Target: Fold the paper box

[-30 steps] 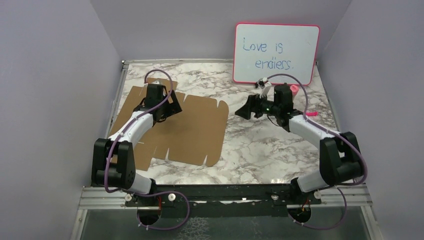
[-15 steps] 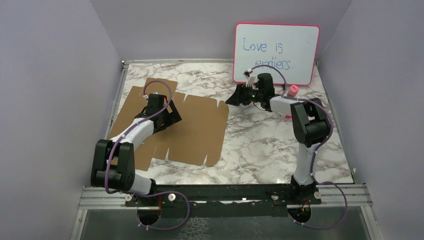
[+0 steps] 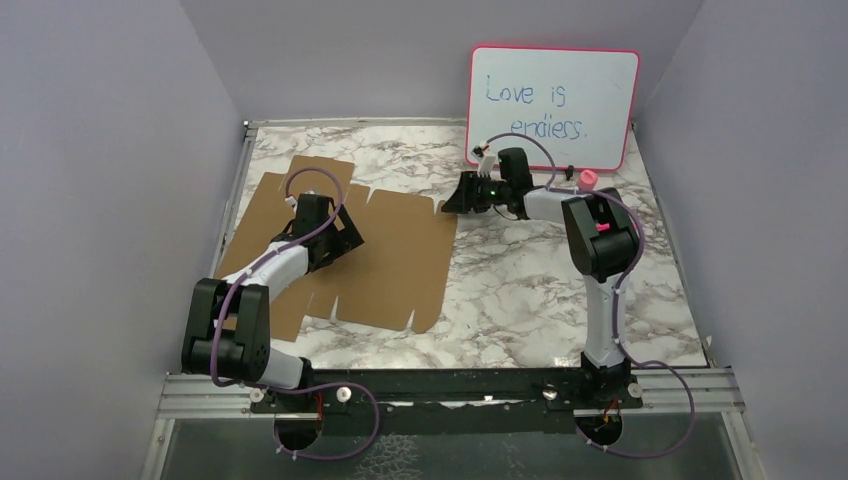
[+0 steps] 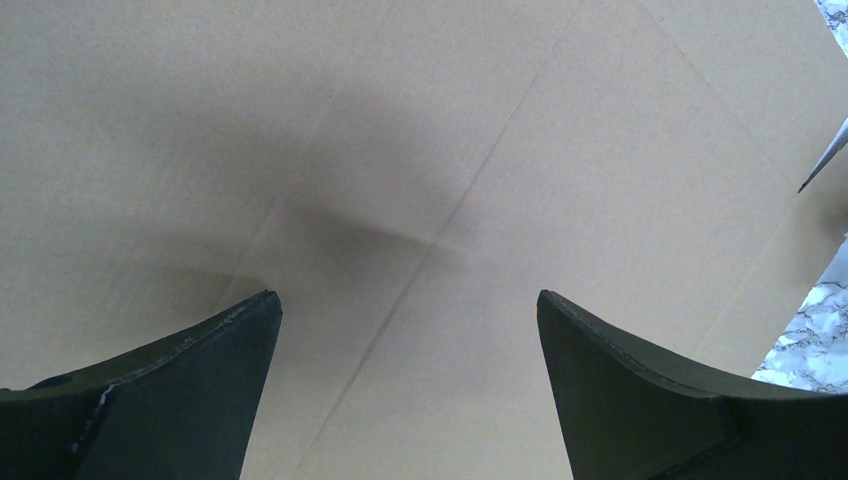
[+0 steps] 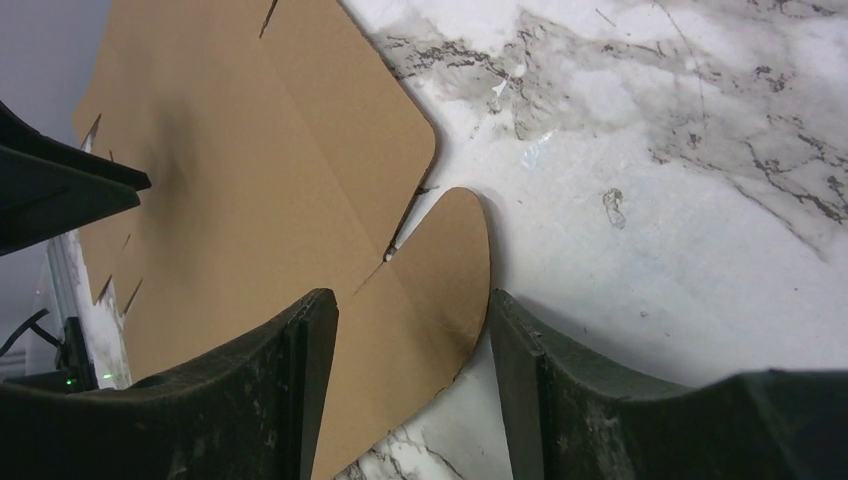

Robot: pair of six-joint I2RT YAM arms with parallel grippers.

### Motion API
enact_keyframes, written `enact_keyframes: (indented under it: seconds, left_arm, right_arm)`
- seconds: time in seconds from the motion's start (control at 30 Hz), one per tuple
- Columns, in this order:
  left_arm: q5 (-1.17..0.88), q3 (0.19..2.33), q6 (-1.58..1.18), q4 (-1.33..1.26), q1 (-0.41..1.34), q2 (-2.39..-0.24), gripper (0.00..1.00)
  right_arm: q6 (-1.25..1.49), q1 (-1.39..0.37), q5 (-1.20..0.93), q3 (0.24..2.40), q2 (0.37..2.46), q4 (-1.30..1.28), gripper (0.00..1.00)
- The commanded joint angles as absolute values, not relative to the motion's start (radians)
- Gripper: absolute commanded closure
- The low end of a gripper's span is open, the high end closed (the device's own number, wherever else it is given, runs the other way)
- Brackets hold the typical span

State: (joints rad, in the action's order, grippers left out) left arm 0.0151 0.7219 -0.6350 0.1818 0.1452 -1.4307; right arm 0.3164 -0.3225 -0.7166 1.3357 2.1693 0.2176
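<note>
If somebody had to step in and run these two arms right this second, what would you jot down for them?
Left pincer: open, empty, low over the middle of the paper box.
Right pincer: open, empty, at the sheet's far right corner, with a rounded flap just ahead of its fingers.
Box: a flat sheet on the left half of the marble table. A whiteboard leans at the back.
Done: nothing folded, no flap raised.
Left: every fold, probably starting with that corner flap.
</note>
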Motion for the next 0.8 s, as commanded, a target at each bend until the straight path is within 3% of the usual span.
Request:
enact_keyframes:
  seconds: [0.0, 0.17, 0.37, 0.57, 0.77]
  left_arm:
    - [0.001, 0.695, -0.651, 0.133, 0.141, -1.423, 0.01]
    - [-0.029, 0.669, -0.664, 0.103, 0.141, -1.428, 0.01]
    - [-0.031, 0.665, -0.663, 0.094, 0.141, -1.433, 0.01]
    - [-0.069, 0.672, -0.654, 0.077, 0.141, -1.447, 0.01]
    - [-0.109, 0.675, -0.651, 0.052, 0.148, -1.458, 0.01]
  right_arm:
    - [0.324, -0.332, -0.723, 1.374, 2.210, 0.186, 0.39]
    - [0.329, -0.340, -0.744, 1.377, 2.222, 0.181, 0.48]
    - [0.330, -0.340, -0.726, 1.344, 2.178, 0.176, 0.69]
    - [0.327, -0.339, -0.701, 1.270, 2.096, 0.165, 0.97]
    - [0.346, -0.335, -0.668, 1.175, 2.014, 0.169, 0.99]
